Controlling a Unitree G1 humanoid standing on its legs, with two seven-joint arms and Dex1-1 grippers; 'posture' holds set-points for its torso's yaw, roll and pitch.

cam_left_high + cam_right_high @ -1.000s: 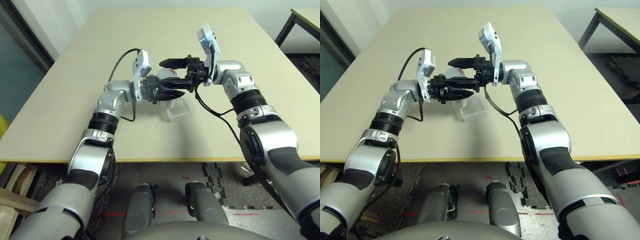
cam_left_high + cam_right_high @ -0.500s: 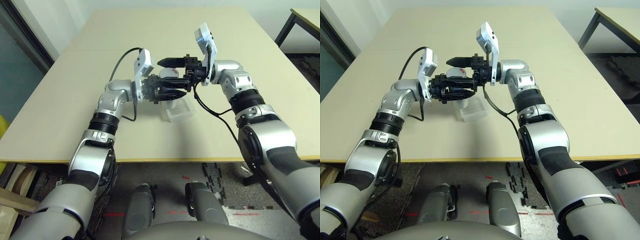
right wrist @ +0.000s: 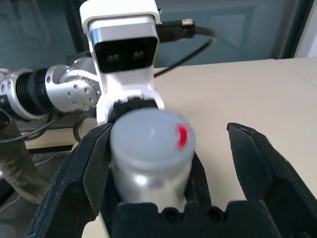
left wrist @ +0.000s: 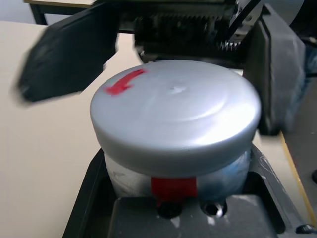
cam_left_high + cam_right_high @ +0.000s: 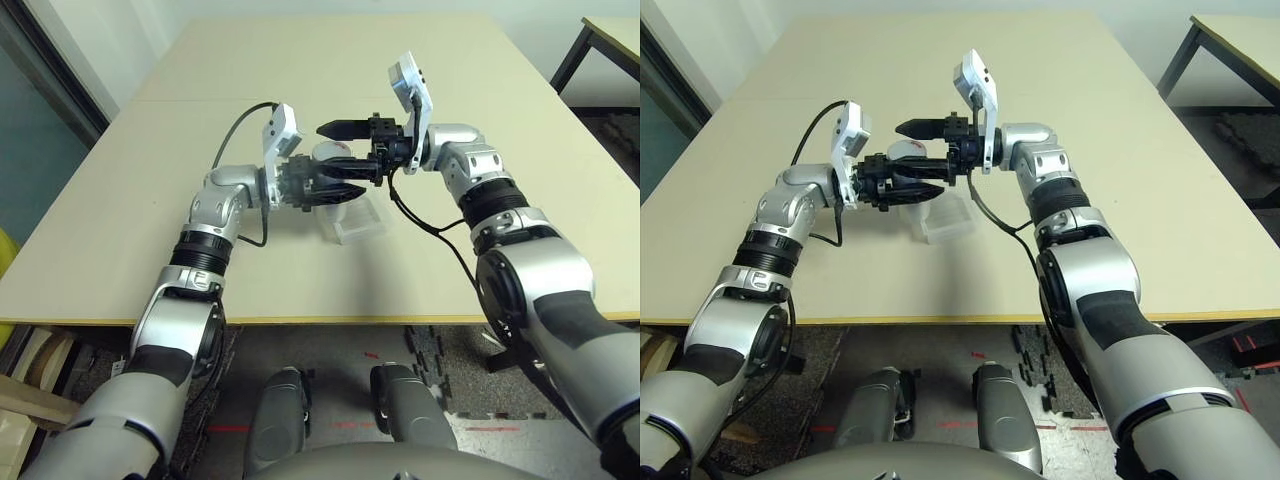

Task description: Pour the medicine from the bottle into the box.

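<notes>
Bottle (image 5: 333,156) between left tool (image 5: 335,186) and right tool (image 5: 345,150), above box (image 5: 356,221).

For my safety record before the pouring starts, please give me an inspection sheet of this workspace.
Surface: beige table, bare around the arms.
Job's things: bottle capped, held above the table; clear box lying under it; medicine not visible.
Clutter: nothing seen.
Grippers: left gripper shut on the bottle; right gripper open, fingers either side of the cap.
Cables: black cable looped at the left wrist, another under the right.
Surroundings: second table at right; floor mats below.
</notes>
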